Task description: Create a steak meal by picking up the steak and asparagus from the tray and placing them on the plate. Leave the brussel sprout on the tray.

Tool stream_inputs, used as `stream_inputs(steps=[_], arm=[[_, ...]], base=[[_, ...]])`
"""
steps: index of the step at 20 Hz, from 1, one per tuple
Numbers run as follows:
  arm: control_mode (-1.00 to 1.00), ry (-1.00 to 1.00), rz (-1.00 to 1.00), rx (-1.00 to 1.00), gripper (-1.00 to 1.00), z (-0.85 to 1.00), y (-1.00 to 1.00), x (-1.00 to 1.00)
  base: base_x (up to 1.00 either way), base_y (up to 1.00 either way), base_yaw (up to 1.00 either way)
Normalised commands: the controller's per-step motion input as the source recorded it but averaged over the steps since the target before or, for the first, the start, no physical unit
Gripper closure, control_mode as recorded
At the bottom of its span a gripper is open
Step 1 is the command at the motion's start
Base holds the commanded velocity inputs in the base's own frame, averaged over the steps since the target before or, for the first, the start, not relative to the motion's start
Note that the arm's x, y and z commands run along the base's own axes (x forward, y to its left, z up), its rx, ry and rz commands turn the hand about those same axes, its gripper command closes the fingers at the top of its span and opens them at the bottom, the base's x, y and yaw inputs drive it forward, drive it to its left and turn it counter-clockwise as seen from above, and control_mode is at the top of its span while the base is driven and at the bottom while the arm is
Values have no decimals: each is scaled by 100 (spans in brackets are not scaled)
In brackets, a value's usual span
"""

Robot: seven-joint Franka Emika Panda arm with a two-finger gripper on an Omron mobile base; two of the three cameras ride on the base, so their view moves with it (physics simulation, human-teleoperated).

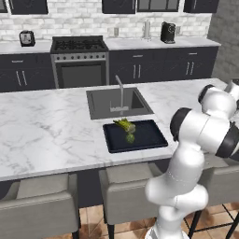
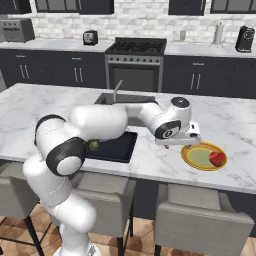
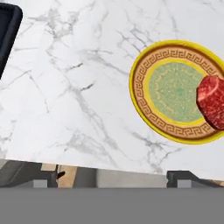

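Observation:
The red steak (image 2: 217, 159) (image 3: 212, 101) lies on the right part of the round orange-rimmed plate (image 2: 192, 161) (image 3: 140, 87), on the counter to the right of the black tray (image 1: 154, 139) (image 2: 120, 150). On the tray rest the yellow-green asparagus (image 1: 123, 124) and, just in front of it, the round green brussel sprout (image 1: 130, 138) (image 2: 93, 145). My gripper (image 2: 183, 145) (image 3: 116, 177) hangs open above the bare counter at the plate's left edge, between tray and plate. Nothing is between its fingers.
A grey sink (image 1: 119, 103) with a faucet lies behind the tray. Stools (image 1: 128, 191) stand along the island's near edge. One corner of the tray (image 3: 6, 35) shows at the upper left of the hand view. My arm's elbow hides the tray's back left part in the right base view.

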Motion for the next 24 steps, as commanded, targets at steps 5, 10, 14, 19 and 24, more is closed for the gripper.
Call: stream_inputs(steps=[5, 10, 14, 19, 24], arm=[[-100, -14, 0, -5, -100, 54, 100, -9], [-100, -10, 0, -2, -100, 61, 99, -1], [-100, -2, 0, 0, -100, 44, 98, 0], [-100, 0, 0, 0, -100, 34, 95, 0], [-100, 0, 0, 0, -100, 16, 92, 0]], base=[[0, 0, 0], [0, 0, 0], [0, 0, 0], [0, 0, 0], [0, 0, 0]])
